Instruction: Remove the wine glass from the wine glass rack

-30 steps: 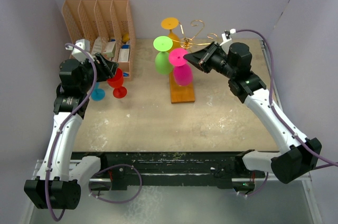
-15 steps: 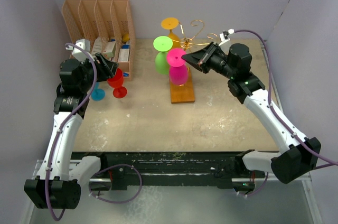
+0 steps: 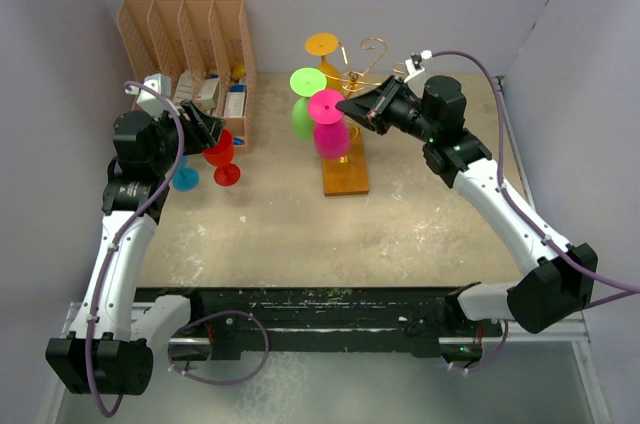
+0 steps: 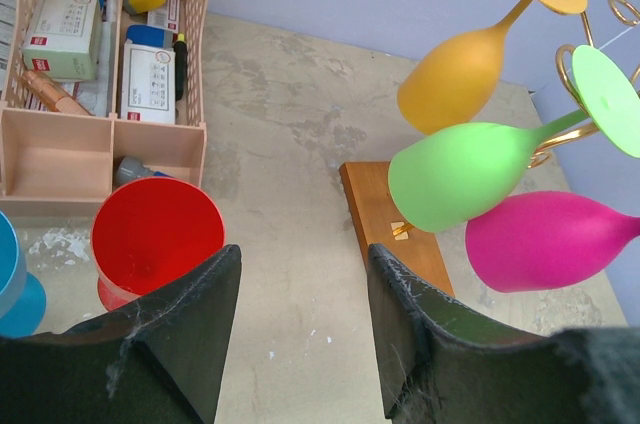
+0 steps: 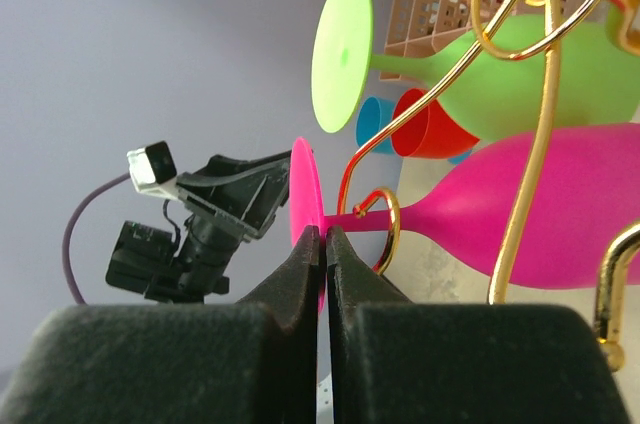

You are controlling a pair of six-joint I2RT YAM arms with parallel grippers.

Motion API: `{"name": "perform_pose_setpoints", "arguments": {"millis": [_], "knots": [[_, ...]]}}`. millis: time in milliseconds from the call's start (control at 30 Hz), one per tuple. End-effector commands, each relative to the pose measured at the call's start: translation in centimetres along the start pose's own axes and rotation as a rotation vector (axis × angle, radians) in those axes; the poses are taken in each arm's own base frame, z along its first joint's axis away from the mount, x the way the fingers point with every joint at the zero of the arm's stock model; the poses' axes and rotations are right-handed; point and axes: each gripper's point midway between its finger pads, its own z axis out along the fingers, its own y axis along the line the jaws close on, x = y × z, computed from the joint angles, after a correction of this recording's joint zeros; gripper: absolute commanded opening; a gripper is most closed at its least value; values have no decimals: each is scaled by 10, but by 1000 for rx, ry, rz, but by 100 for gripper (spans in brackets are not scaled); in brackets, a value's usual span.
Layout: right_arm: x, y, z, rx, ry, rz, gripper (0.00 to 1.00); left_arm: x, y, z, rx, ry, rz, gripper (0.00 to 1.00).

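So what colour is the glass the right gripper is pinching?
Bright pink. The wine glass shows best in the right wrist view.

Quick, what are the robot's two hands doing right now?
Left gripper: open, holding nothing.
Right gripper: shut on the pink wine glass, pinching its foot.

We are in a robotics lab test cell. Plain lavender walls (image 3: pixel 60 4) box in a scuffed, stone-look bench (image 3: pixel 420 214) on three sides. A cabled left arm (image 3: pixel 112 254) and right arm (image 3: pixel 510 214) bolt to a black rail (image 3: pixel 330 306) along its near edge. The wares look staged: a peach file organizer (image 3: pixel 185 19) at the far left corner, and mid-bench a wine glass rack (image 3: pixel 345 176) bearing a pink wine glass (image 3: pixel 331 139) and other toy-bright ones.
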Motion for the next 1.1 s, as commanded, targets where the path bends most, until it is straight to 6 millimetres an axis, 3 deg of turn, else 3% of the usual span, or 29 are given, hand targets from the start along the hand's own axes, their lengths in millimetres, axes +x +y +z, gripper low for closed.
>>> {"name": "perform_pose_setpoints", "arguments": {"millis": [0, 233, 400, 733, 1067], "knots": [[-21, 43, -6, -95, -87, -72, 0, -10, -11, 1, 47, -36, 5, 57], [-32, 51, -6, -96, -134, -80, 0, -10, -12, 1, 50, -36, 5, 57], [-37, 44, -8, -55, -171, -72, 0, -9, -11, 1, 47, -35, 6, 57], [-49, 42, -37, -2, -291, -97, 0, -7, -11, 4, 52, -25, 3, 57], [-36, 53, -63, -38, -280, -119, 0, -7, -11, 5, 57, -23, 2, 57]]}}
